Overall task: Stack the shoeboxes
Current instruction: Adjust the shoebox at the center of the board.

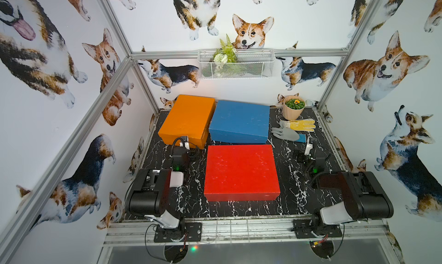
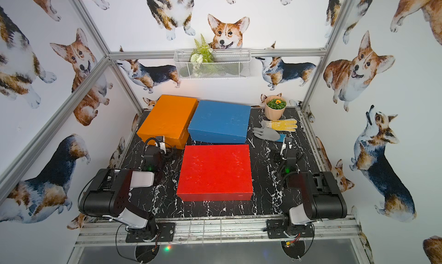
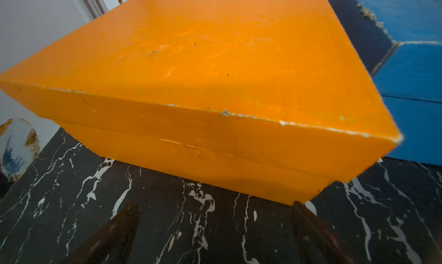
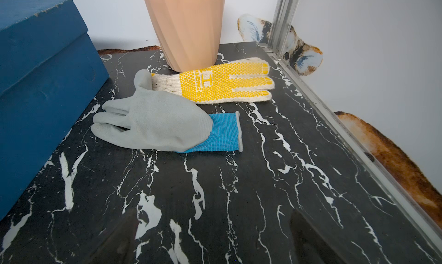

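The black, white-veined marble desk [image 1: 294, 198] carries all three shoeboxes, each resting on it by itself, none on top of another. The red shoebox [image 1: 241, 170] lies nearest my two bases, about midway between my arms. Behind it, by the back wall, the blue shoebox [image 1: 240, 120] sits slightly askew. The orange shoebox [image 1: 189, 118] stands just beside the blue one, on my left in the far corner. I cannot tell whether those two touch. The left wrist view shows white chips in the paint along the orange lid's edges, and the blue lid's edge is frayed in the same way. A white wire basket [image 1: 235, 63] with green and white plants hangs on the back rail. In the far right corner a peach ribbed pot [image 4: 186, 28] holds a green plant. Just in front of the pot lies a cream knit glove with yellow grip dots [image 4: 215, 83]. Its palm bears a large letter H, with small lettering beside it that I cannot read for sure. A grey glove with a blue cuff [image 4: 155, 124] lies just beside it, its thumb over the knit wrist. My left end effector [image 3: 215, 229] faces the orange shoebox's near short end, spread wide and holding nothing. My right end effector [image 4: 210, 236] is over bare desk near the blue cuff, equally wide and empty.
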